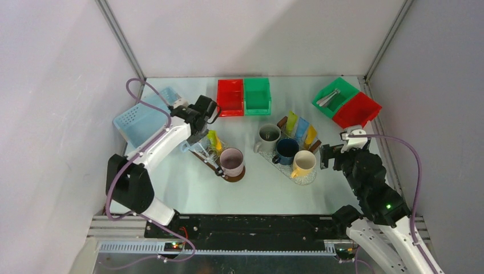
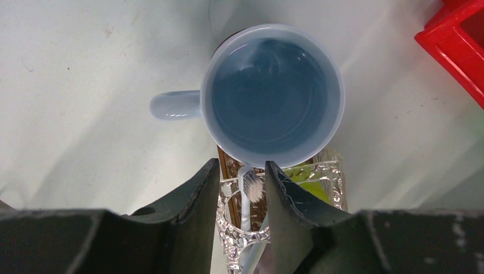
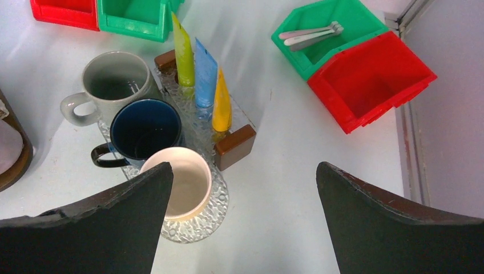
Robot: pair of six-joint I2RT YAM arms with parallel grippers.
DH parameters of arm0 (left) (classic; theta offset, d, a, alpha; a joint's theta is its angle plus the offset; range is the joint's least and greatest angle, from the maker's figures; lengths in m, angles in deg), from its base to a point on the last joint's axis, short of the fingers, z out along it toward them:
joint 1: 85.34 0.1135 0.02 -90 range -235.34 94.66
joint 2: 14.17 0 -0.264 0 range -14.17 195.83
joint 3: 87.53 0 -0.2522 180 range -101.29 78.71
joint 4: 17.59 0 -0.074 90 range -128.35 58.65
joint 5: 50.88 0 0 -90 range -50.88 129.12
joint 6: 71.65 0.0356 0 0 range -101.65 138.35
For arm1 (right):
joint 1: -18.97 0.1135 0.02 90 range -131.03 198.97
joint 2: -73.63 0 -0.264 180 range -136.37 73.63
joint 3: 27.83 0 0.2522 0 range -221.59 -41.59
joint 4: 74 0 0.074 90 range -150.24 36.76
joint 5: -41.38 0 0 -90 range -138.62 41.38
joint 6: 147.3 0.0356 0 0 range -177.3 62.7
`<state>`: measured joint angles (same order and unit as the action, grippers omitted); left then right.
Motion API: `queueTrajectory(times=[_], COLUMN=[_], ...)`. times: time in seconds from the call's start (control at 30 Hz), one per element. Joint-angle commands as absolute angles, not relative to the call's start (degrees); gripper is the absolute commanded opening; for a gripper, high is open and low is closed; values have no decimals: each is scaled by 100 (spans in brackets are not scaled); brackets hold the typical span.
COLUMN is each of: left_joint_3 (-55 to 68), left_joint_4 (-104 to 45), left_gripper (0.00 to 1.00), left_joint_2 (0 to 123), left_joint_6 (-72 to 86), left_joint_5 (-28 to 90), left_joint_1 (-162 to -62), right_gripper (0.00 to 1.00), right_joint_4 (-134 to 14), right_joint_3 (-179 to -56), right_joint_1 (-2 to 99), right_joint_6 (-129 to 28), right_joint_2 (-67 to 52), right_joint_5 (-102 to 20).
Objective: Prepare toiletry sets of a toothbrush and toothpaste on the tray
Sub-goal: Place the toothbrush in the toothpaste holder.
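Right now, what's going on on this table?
Two robot arms are setting out toothbrush and toothpaste sets on trays. The left gripper hovers over the left tray beside a light blue mug. Its jaws stand apart on either side of a toothbrush, with a yellow-green tube close by. The right gripper hangs wide open beside the right tray, which holds three mugs and three tubes. Spare toothbrushes lie in a green bin.
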<state>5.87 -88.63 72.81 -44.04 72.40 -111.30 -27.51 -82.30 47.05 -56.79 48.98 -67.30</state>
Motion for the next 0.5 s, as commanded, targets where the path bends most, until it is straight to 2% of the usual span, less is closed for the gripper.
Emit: queueTrajectory(times=[0.0,0.27,0.47], left_joint_3=[355,357,328], left_joint_4=[-8971,-9015,-9156], left_gripper=[40,35,20], left_joint_2=[7370,7451,7369], left_joint_6=[-4756,-4959,-5184], left_joint_5=[7430,7436,7496], left_joint_1=[-11171,-11171,-11172], right_gripper=[99,100,100], right_joint_4=[-3118,-3154,-3156], right_joint_3=[-8183,-8108,-8106], right_joint_1=[4782,4828,4852], right_joint_6=[-5880,-5918,-5941], right_joint_2=[5021,5156,5182], right_joint_5=[-7031,-7104,-7147])
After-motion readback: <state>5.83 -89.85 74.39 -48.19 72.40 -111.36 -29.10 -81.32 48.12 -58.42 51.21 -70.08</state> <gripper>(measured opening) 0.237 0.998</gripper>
